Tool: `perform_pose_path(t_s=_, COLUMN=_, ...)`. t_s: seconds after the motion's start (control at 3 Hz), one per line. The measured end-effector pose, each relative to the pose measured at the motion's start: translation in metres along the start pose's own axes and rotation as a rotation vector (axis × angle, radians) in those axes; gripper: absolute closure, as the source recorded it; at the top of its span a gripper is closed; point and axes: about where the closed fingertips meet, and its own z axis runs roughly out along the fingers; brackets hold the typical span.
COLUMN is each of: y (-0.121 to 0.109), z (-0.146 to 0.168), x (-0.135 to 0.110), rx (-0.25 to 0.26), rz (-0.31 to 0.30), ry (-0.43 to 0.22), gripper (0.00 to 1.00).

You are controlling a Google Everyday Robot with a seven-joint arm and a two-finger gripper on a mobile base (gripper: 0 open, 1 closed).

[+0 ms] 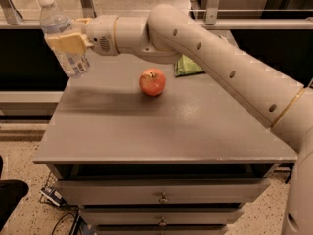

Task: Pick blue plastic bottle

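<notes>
The blue plastic bottle (59, 31) is clear with a white cap and a pale printed label. It hangs tilted in the air above the table's far left corner. My gripper (67, 42) is shut on the bottle's middle, its cream fingers (68, 44) wrapped around the label. The white arm reaches in from the right across the table (161, 131).
A red apple (152, 82) sits on the grey table near its middle back. A green bag (188, 65) lies behind it, partly hidden by my arm. Drawers (161, 192) run under the table's front edge. A railing and glass stand behind the table.
</notes>
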Motion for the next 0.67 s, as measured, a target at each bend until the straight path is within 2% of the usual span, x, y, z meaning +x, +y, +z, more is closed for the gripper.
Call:
perform_pose_path(t_s=0.33, y=0.0065, z=-0.0090, x=-0.0388, rx=0.004, rz=0.010, ry=0.009, gripper=1.00)
perform_pose_path(t_s=0.67, y=0.0077, z=-0.0097, x=-0.0427, rx=0.005, rz=0.018, ry=0.010, gripper=1.00)
